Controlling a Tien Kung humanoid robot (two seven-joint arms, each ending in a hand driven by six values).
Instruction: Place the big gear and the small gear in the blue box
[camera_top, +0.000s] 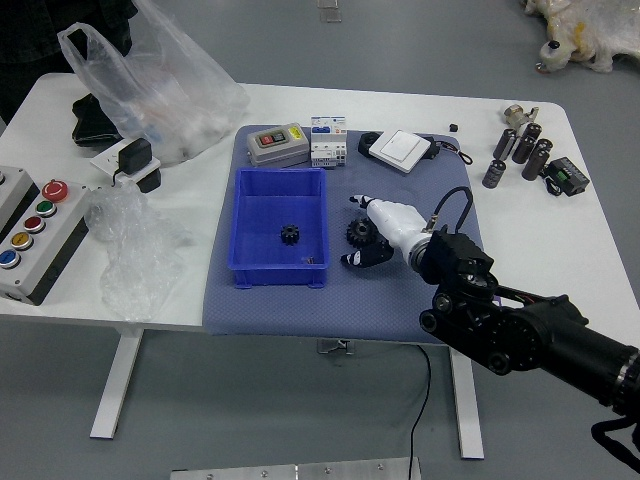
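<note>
The robot's right hand (390, 231) reaches in over the blue-grey mat (300, 312); its fingers (374, 254) are spread apart, with the big gear (361, 233) in the gap between the thumb and the upper fingers; whether any fingertip touches that gear cannot be told. Just to the left of the hand stands the blue box (280, 277), open at the top; the small gear (290, 234) lies inside it, on the bottom.

Beyond the hand, on the mat's far part, are a grey switch box (278, 147) with a red button, a white-and-blue terminal module (328, 150) and a white square device (399, 150) with black ends; farther to the hand's right, dark cylinders (524, 143) stand near a small black-and-green device (568, 176); well to its left lies a clear plastic bag (175, 100), with a push-button panel (45, 250) nearer the table's edge.
</note>
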